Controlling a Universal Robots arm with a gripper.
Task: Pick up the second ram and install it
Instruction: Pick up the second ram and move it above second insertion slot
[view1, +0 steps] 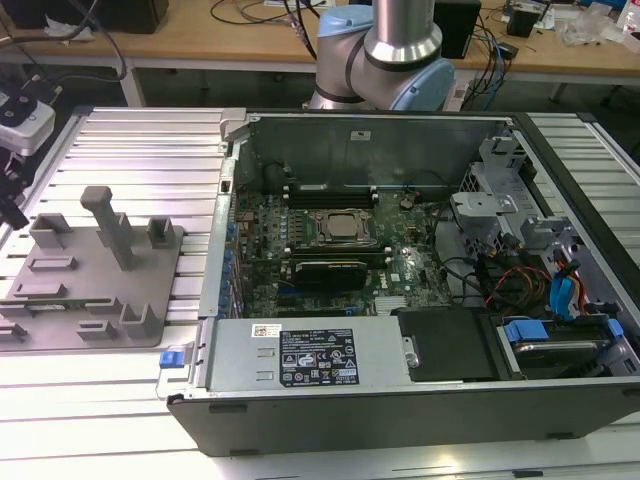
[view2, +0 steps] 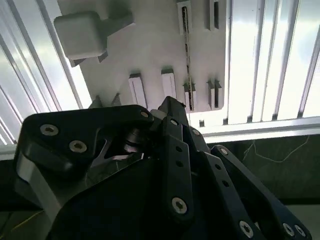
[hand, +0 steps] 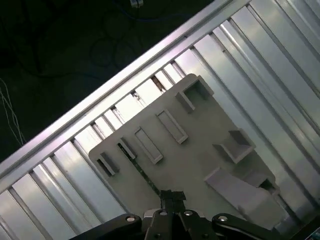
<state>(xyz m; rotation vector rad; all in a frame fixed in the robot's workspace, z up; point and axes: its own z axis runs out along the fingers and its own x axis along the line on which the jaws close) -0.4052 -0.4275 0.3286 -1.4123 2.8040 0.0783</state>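
Second wrist view: locate gripper (view2: 171, 107) above grey fixture plate (view2: 150, 45), tips apparently pressed together, pinching nothing. Find the second ram (view2: 187, 60) standing on edge in a narrow plate slot, presumably held upright to give access to its top edge. Exterior view: note open computer case (view1: 400, 130) beside plate, holding motherboard (view1: 400, 270).
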